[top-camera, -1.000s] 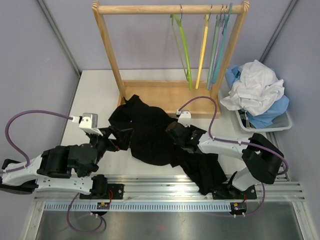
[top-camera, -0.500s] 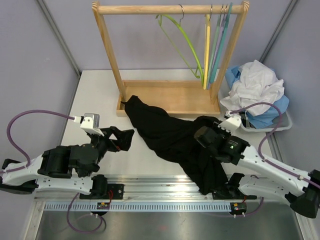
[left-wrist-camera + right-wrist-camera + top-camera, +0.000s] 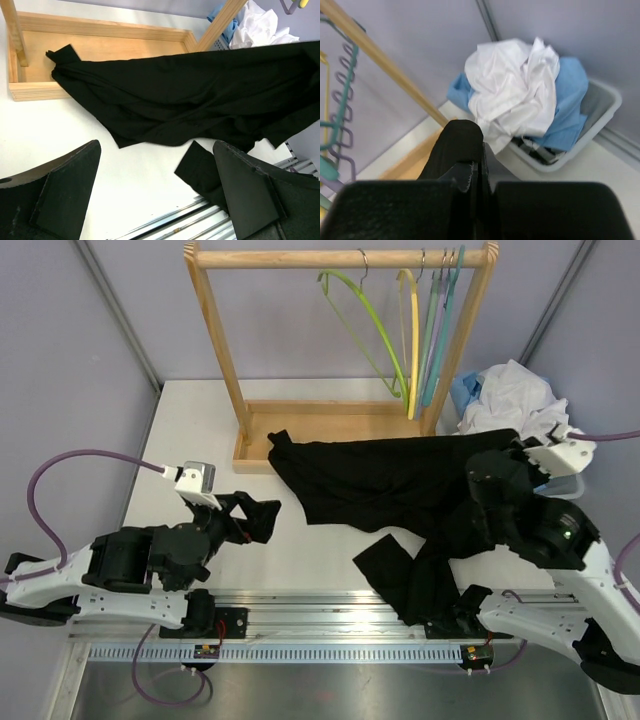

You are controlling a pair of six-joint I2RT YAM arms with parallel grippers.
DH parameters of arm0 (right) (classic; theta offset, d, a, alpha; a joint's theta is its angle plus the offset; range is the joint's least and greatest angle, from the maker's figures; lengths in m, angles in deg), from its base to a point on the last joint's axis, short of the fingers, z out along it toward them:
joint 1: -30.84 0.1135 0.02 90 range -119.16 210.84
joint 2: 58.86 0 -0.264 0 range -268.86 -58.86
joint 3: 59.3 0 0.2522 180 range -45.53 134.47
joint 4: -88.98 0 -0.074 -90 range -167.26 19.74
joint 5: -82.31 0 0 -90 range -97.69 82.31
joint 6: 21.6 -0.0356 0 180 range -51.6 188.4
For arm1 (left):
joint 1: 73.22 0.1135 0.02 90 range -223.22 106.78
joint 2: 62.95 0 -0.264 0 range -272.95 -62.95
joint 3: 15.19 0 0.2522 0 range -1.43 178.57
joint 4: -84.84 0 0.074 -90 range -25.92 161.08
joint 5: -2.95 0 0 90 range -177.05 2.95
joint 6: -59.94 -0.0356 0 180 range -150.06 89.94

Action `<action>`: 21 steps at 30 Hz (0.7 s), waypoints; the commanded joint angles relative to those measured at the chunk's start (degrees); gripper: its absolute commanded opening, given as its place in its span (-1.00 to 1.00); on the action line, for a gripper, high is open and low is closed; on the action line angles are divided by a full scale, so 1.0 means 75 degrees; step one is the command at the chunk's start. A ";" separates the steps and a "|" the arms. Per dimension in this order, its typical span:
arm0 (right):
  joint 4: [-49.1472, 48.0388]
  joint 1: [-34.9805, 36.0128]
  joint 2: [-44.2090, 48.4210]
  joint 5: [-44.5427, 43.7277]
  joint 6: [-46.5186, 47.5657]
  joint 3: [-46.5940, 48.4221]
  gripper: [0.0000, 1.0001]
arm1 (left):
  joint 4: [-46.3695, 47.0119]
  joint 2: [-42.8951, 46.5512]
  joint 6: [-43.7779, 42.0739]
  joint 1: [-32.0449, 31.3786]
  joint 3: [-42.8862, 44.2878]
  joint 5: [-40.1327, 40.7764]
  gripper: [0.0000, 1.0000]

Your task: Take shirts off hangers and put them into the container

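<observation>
Left arm (image 3: 120, 565) high, left pincer (image 3: 258, 519) spread wide, right arm (image 3: 560, 540) high, right pincer (image 3: 476, 155) clamped shut

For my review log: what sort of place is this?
Likely a lab test cell: robot arms bolted to a metal rail, plain grey partition walls, a small wooden rack.

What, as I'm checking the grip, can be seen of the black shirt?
The black shirt is plain, soft, matte fabric, off the hangers. It stretches from the rack's wooden tray, where one end rests, to the right tool, shut on a bunched fold. A sleeve trails down on the table toward the near rail.
</observation>
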 commanded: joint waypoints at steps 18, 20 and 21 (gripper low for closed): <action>-0.1569 -0.0079 -0.0429 0.8258 0.3045 -0.1577 -1.00 | 0.0548 0.0138 0.0067 -0.0031 -0.0170 -0.0050 0.97; -0.1686 -0.0079 -0.0557 0.8377 0.2998 -0.1718 -1.00 | 0.0594 0.0161 0.0102 -0.0031 -0.0240 -0.0050 0.98; -0.1977 -0.0079 -0.0744 0.8818 0.3033 -0.1962 -1.00 | 0.0595 0.0196 0.0137 -0.0031 -0.0287 -0.0038 0.98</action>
